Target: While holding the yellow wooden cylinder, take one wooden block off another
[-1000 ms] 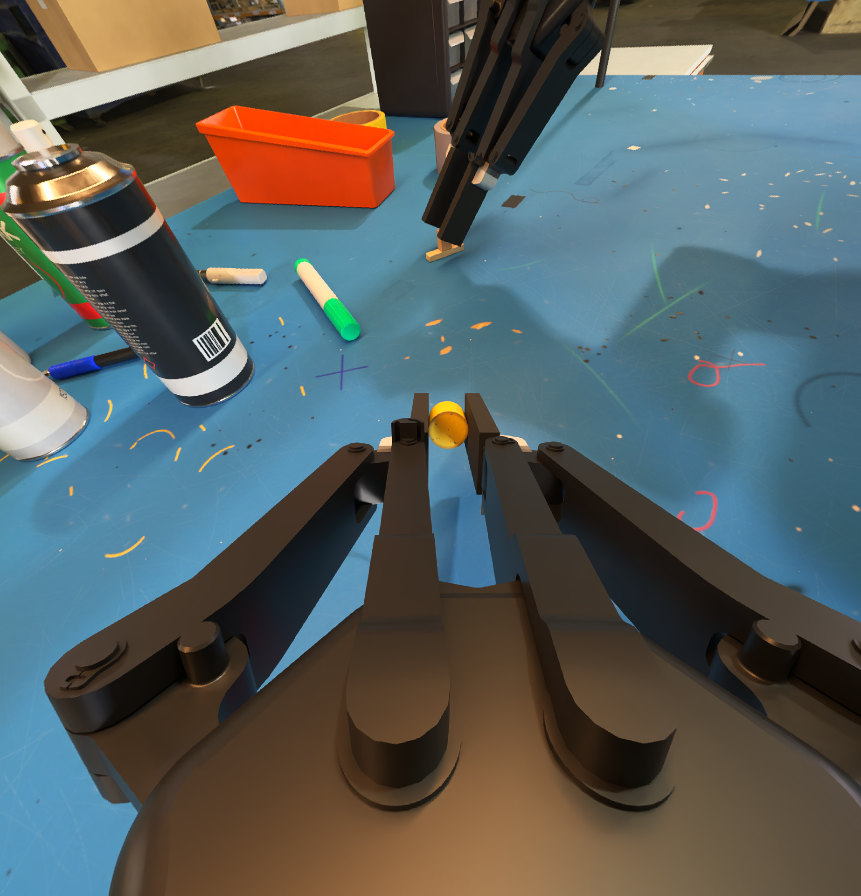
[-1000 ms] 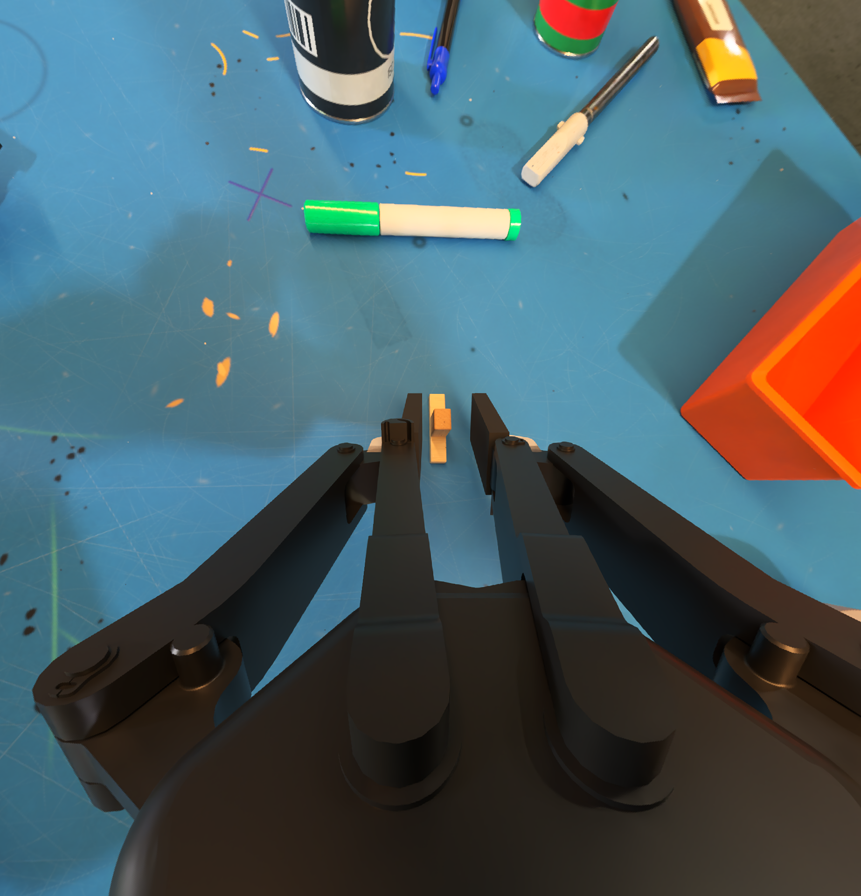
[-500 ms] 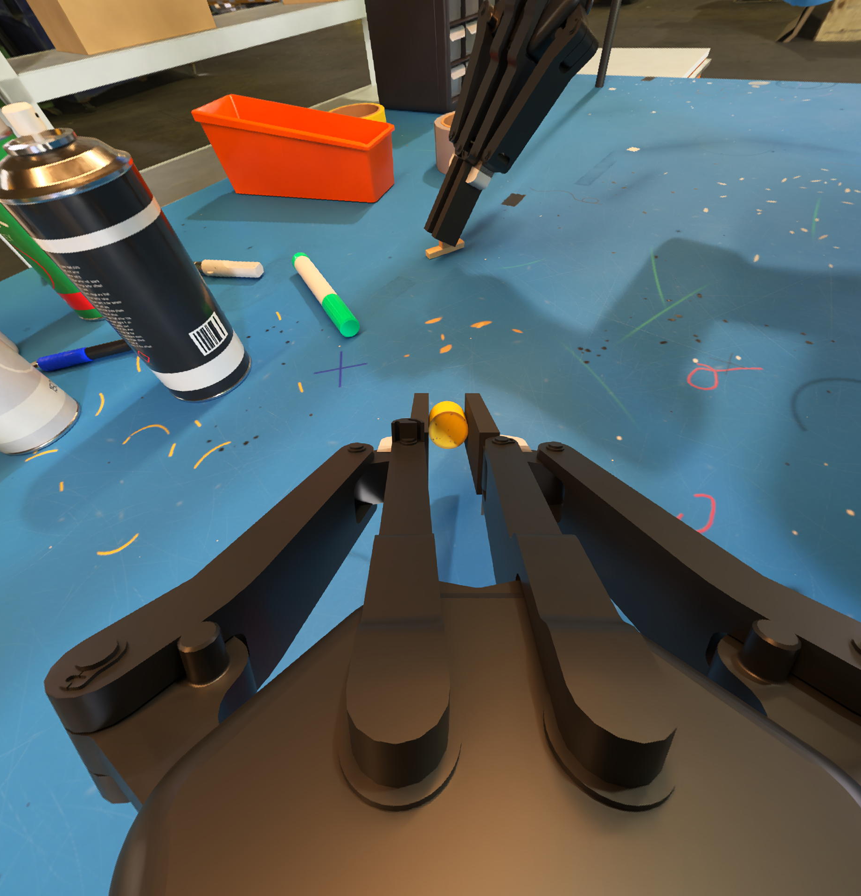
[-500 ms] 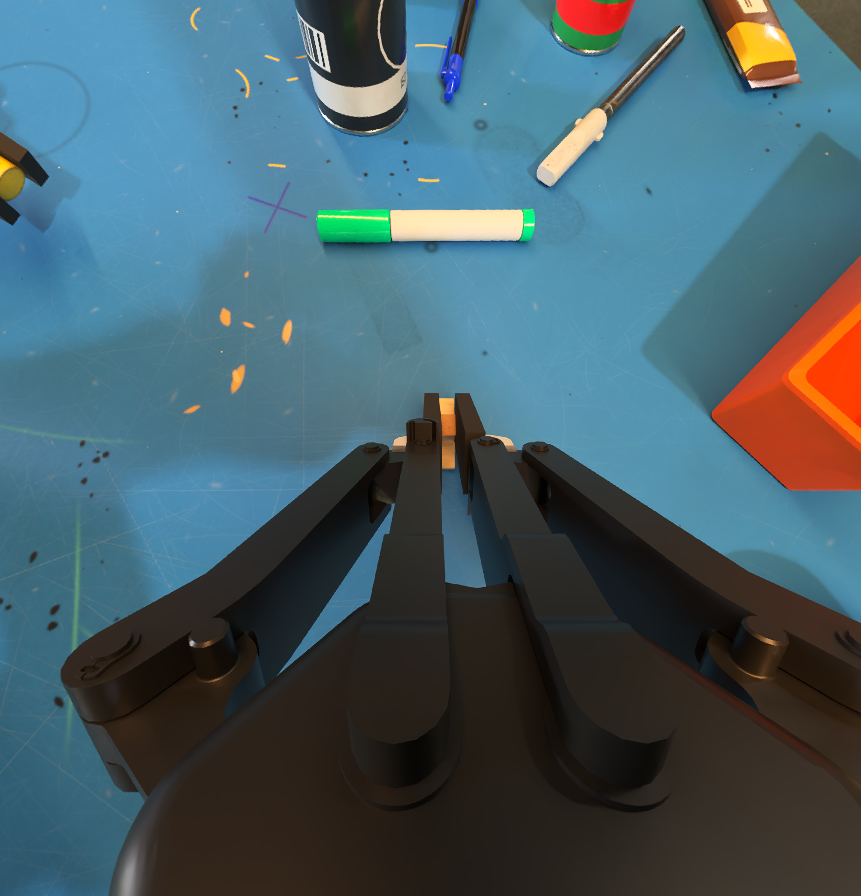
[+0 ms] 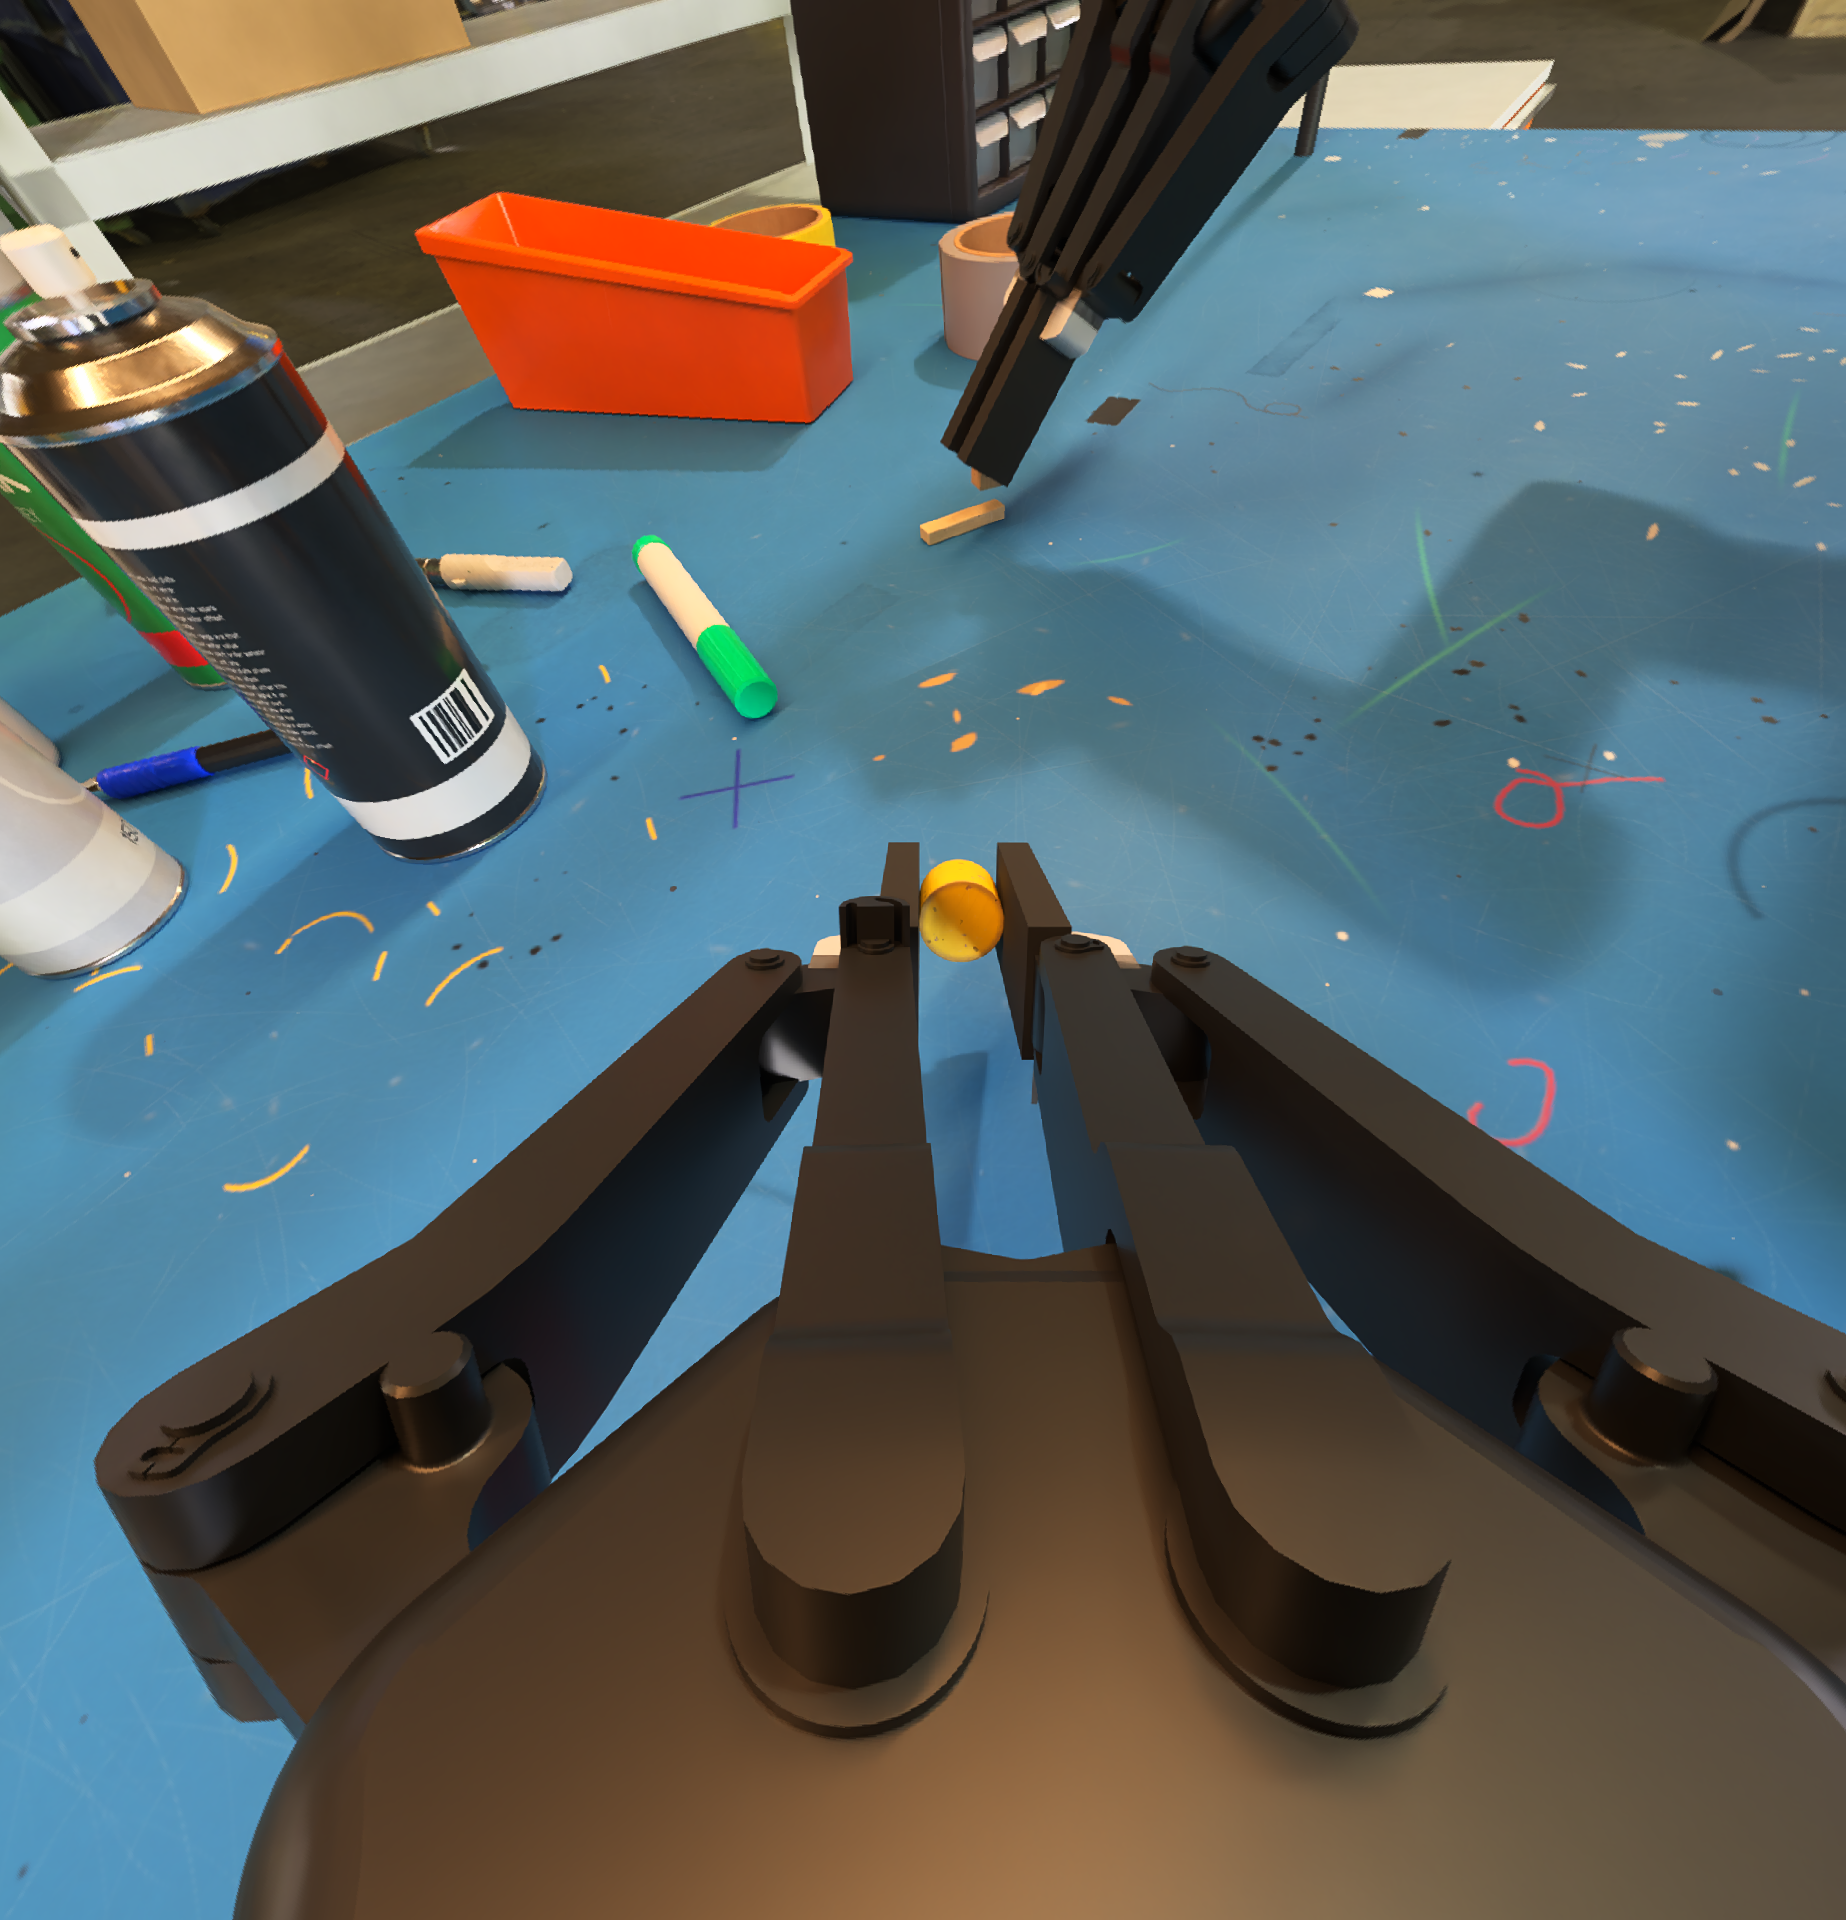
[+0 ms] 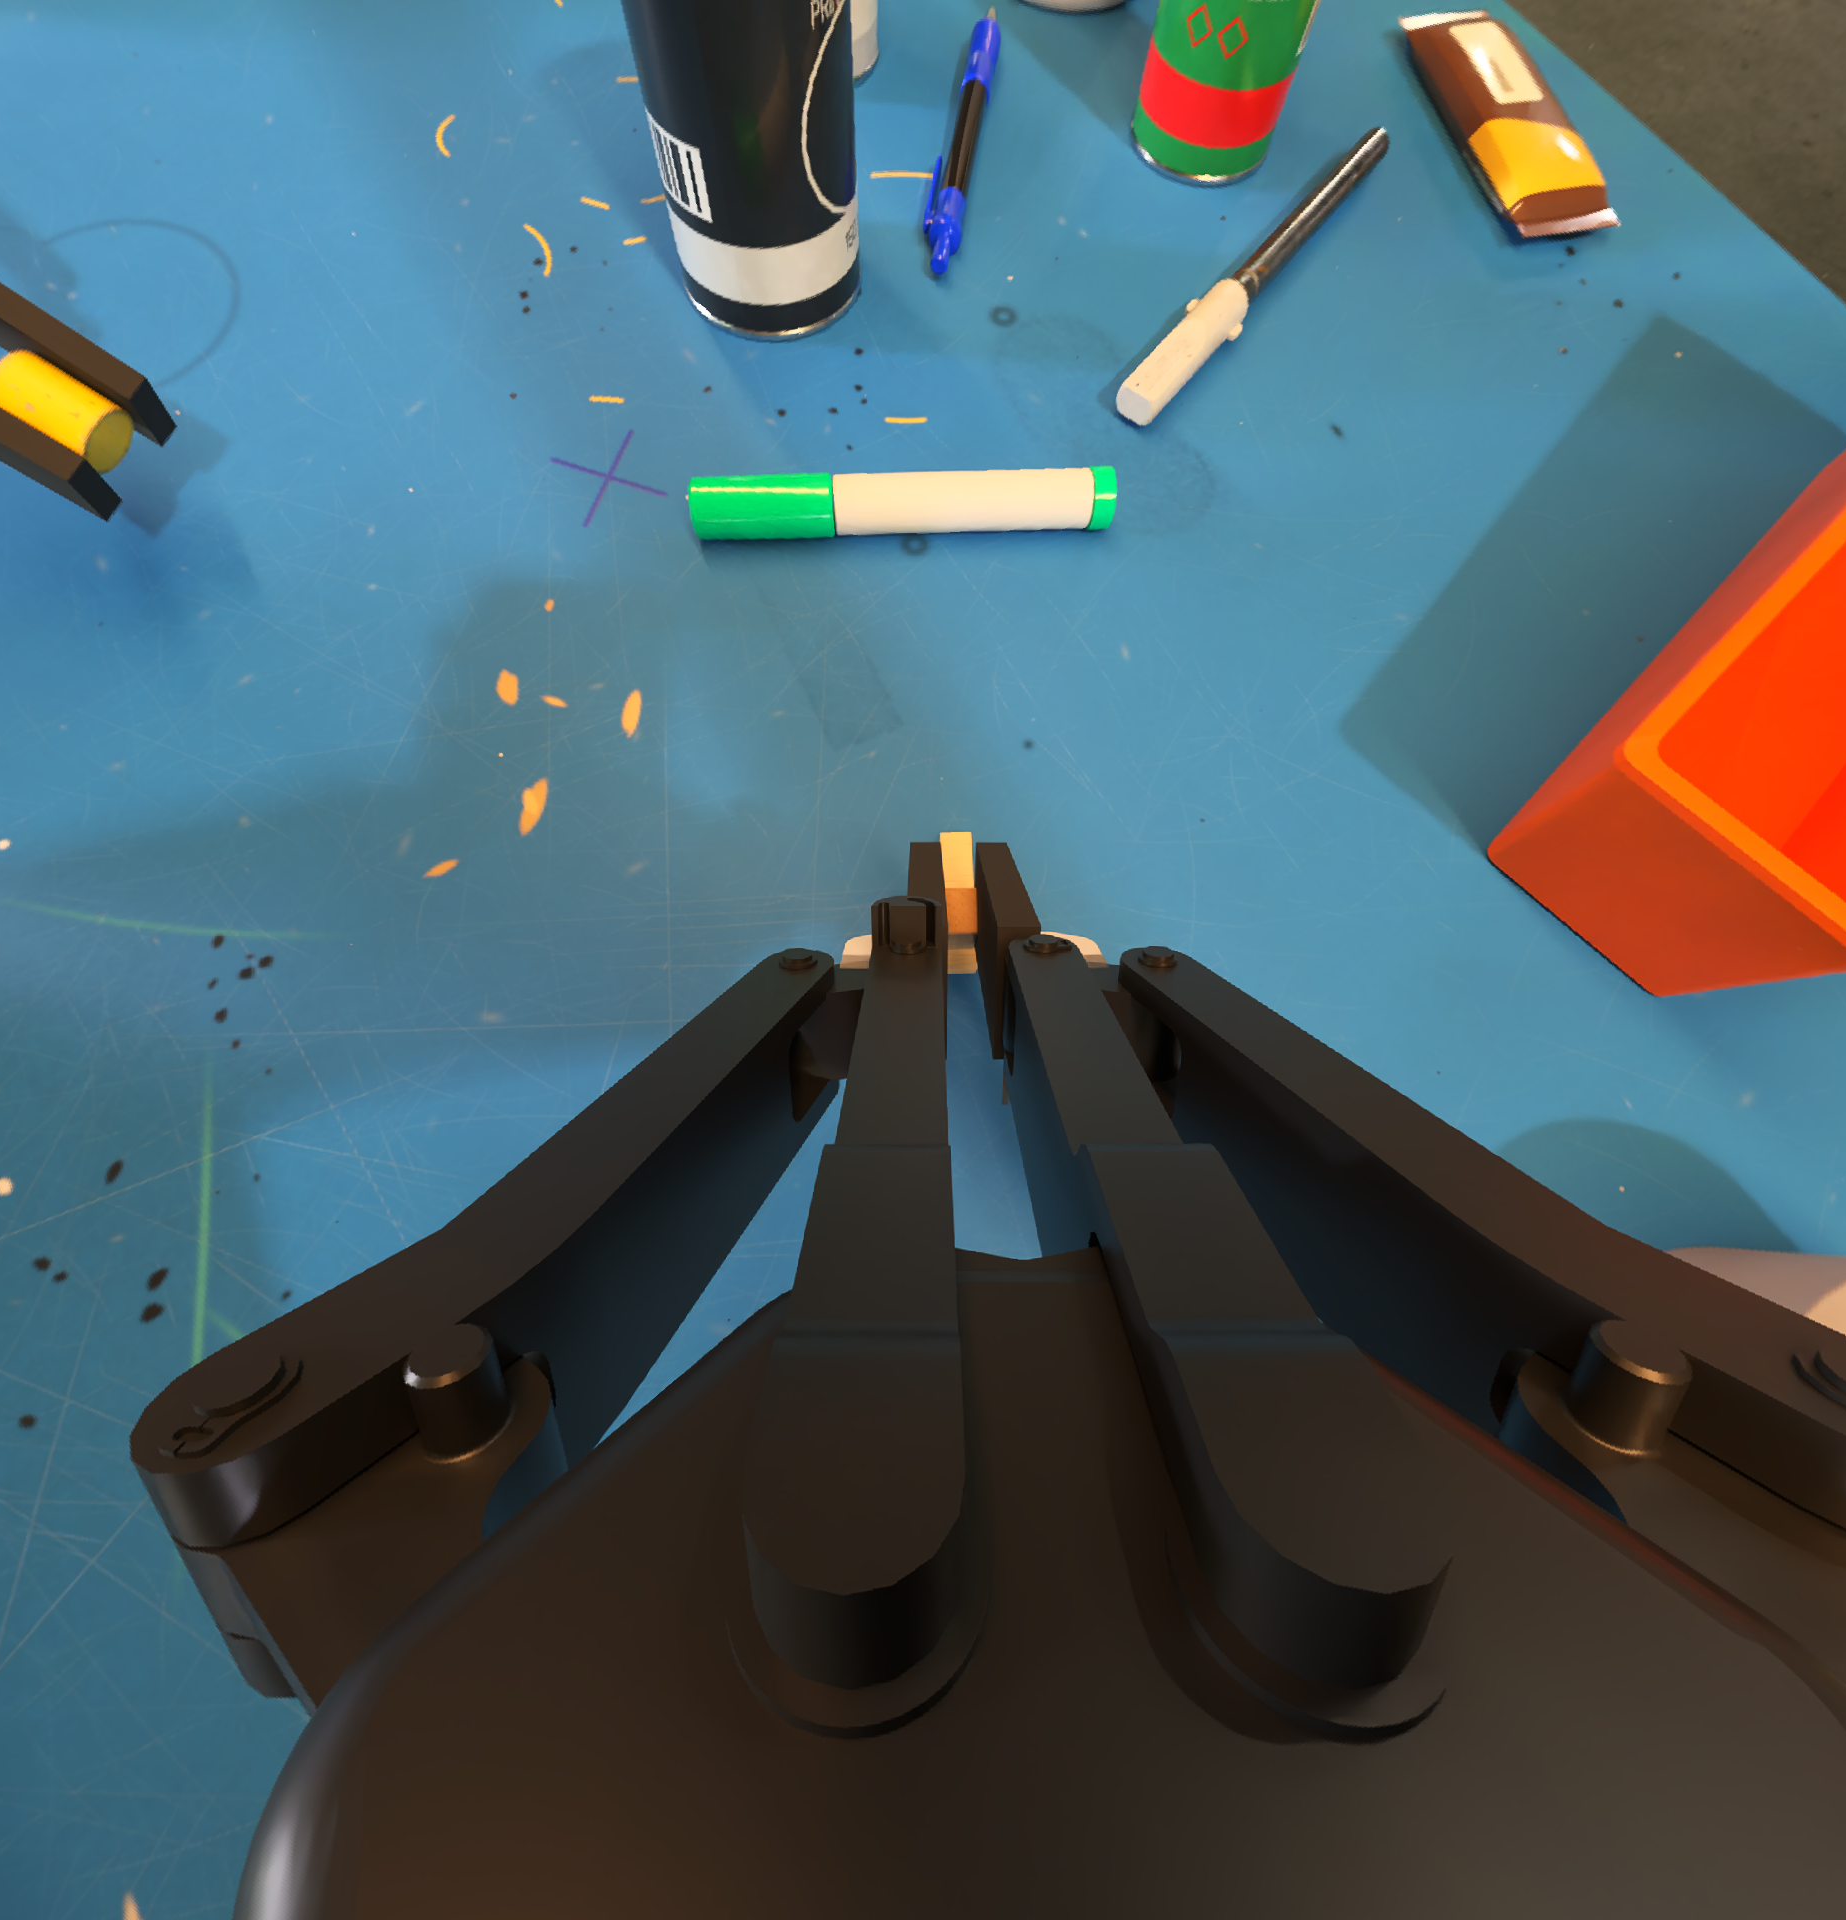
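My left gripper is shut on the yellow wooden cylinder and holds it above the blue table. It also shows at the left edge of the right wrist view with the cylinder. My right gripper is shut on a small brown wooden block. In the left wrist view this gripper holds the small block just above a flat pale wooden block that lies on the table. The flat block shows past the fingertips.
An orange bin stands at the back, right of my right gripper. A green-capped marker, a black spray can, a white-tipped tool, a blue pen, a green can and a wrapped bar lie beyond. Tape rolls stand behind.
My right gripper closed on the small block and rose, so the block has come off the flat block. My left gripper kept its hold on the cylinder.
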You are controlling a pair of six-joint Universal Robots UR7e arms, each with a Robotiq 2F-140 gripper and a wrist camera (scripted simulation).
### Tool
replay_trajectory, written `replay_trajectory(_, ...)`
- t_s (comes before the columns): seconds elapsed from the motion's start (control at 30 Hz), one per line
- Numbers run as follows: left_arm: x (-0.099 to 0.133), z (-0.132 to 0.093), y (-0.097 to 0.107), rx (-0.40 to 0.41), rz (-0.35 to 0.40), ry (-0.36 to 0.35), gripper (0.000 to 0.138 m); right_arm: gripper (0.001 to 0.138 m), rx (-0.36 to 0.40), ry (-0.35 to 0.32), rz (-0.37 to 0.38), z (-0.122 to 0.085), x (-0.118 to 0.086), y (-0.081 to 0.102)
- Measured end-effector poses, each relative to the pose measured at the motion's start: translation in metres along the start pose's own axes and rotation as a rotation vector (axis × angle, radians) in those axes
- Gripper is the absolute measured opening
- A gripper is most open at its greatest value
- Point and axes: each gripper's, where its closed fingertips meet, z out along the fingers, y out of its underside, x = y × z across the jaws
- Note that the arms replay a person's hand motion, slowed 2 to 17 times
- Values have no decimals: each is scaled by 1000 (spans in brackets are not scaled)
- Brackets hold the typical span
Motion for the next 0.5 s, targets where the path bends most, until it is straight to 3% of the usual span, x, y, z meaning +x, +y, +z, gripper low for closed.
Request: replay_trajectory(0.5, -2, 2, 0, -6, -1, -9, 20, 9, 95, 67, 54, -52, -6, 13)
